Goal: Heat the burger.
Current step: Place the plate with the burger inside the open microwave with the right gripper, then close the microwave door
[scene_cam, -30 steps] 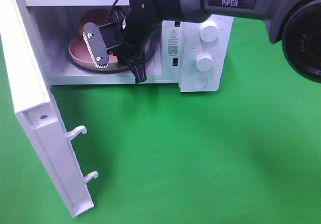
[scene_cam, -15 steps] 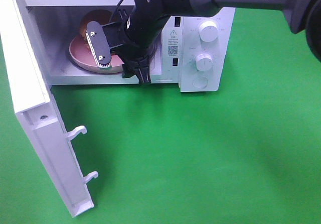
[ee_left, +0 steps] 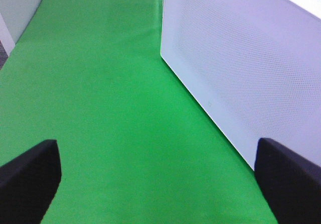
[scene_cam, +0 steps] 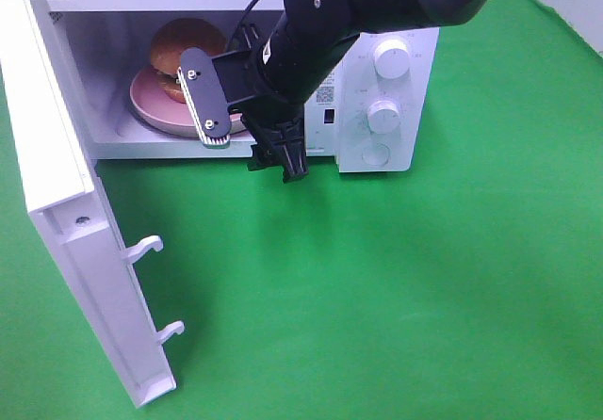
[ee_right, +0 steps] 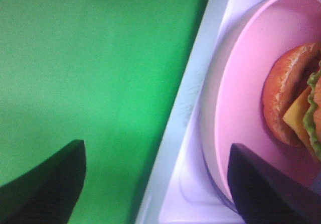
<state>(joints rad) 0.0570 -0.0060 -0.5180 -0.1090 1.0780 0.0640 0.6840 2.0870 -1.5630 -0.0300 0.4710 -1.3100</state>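
The burger (scene_cam: 186,48) sits on its plate (scene_cam: 143,107) inside the microwave (scene_cam: 419,90), just beyond the right jaws — wide apart, empty, as are the left jaws. Remaining: shut the door (scene_cam: 61,203), turn a dial (scene_cam: 383,116).

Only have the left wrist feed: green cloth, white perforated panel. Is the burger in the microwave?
Observer: Yes. The burger sits on a pink plate inside the microwave.
Operator: Right pincer gripping it?
Observer: No. The right pincer is open at the cavity's mouth, holding nothing.
Operator: Door?
Observer: That panel is the door, swung wide open.
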